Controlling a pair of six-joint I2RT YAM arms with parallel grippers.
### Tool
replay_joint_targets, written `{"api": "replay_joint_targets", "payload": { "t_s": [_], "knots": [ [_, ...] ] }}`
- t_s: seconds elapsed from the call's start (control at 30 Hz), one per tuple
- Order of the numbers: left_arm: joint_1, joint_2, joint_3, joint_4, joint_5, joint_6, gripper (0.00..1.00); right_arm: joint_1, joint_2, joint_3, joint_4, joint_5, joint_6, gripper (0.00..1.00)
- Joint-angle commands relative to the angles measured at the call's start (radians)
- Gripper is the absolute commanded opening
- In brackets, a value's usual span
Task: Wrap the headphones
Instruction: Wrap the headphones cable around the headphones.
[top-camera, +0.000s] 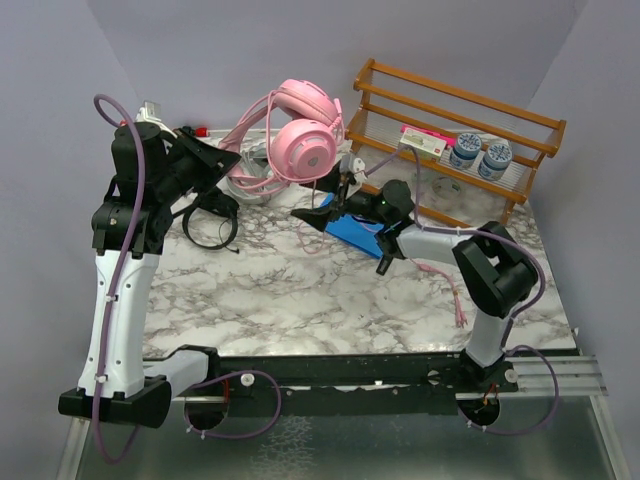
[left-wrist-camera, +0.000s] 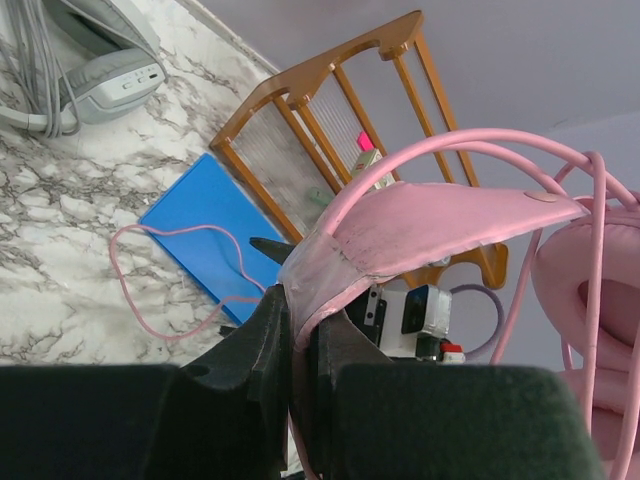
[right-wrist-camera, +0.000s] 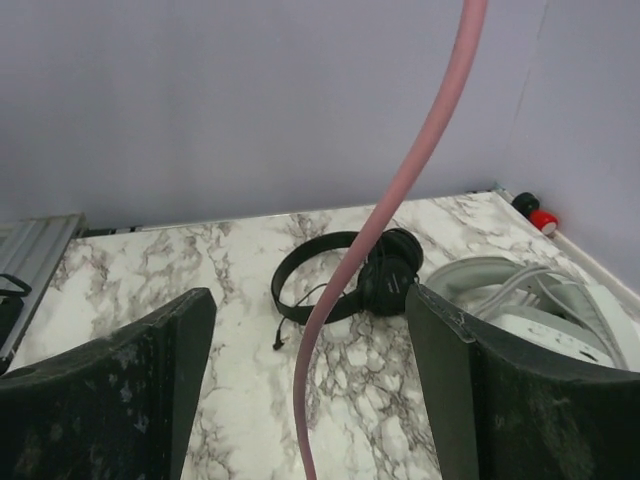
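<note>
The pink headphones (top-camera: 300, 135) hang in the air over the back of the table, and my left gripper (top-camera: 228, 160) is shut on their padded headband (left-wrist-camera: 440, 225). In the left wrist view the jaws (left-wrist-camera: 298, 300) pinch the band's end. My right gripper (top-camera: 318, 200) stands open just right of the ear cups. The pink cable (right-wrist-camera: 340, 320) hangs down between its fingers without touching them. The small black headphones (right-wrist-camera: 340, 280) lie flat on the marble. The grey-white headphones (left-wrist-camera: 110, 75) lie behind them, partly hidden in the top view.
A blue flat pad (top-camera: 355, 232) lies under the right gripper, with the pink cable (left-wrist-camera: 170, 240) looped across it. A wooden rack (top-camera: 450, 130) with two jars stands at the back right. More pink cable (top-camera: 455, 295) trails beside the right arm's base.
</note>
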Motion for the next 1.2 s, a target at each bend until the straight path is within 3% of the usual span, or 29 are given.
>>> {"api": "replay_joint_targets", "payload": {
  "t_s": [0.0, 0.03, 0.13, 0.17, 0.27, 0.43, 0.6, 0.8, 0.97, 1.17],
  "knots": [
    [-0.003, -0.029, 0.010, 0.087, 0.040, -0.048, 0.00, 0.021, 0.103, 0.080, -0.002, -0.041, 0.045, 0.76],
    [-0.003, -0.029, 0.012, 0.087, 0.038, -0.048, 0.00, 0.021, 0.120, 0.090, 0.023, -0.046, 0.065, 0.65],
    [-0.002, -0.022, 0.017, 0.087, 0.022, -0.038, 0.00, 0.024, 0.142, 0.103, 0.068, -0.080, 0.127, 0.18],
    [-0.003, -0.018, 0.016, 0.087, 0.011, -0.031, 0.00, 0.030, 0.137, 0.090, 0.083, -0.088, 0.143, 0.12],
    [-0.002, 0.005, -0.006, 0.097, -0.042, -0.006, 0.00, 0.082, 0.075, -0.006, 0.100, -0.078, 0.130, 0.09],
    [-0.002, 0.063, -0.076, 0.162, -0.121, 0.022, 0.00, 0.224, -0.107, -0.187, -0.013, -0.003, 0.027, 0.05],
    [-0.002, 0.102, -0.153, 0.230, -0.231, 0.060, 0.00, 0.343, -0.219, -0.264, -0.058, 0.033, 0.107, 0.04],
    [-0.006, 0.118, -0.283, 0.353, -0.223, 0.054, 0.00, 0.424, -0.230, -0.115, -0.378, 0.047, 0.123, 0.04],
    [-0.025, 0.136, -0.369, 0.405, -0.302, 0.152, 0.00, 0.440, -0.251, -0.045, -0.434, 0.032, 0.149, 0.07],
    [-0.136, 0.082, -0.408, 0.429, -0.576, 0.449, 0.00, 0.440, -0.321, 0.170, -0.885, 0.134, -0.128, 0.07]
  ]
}}
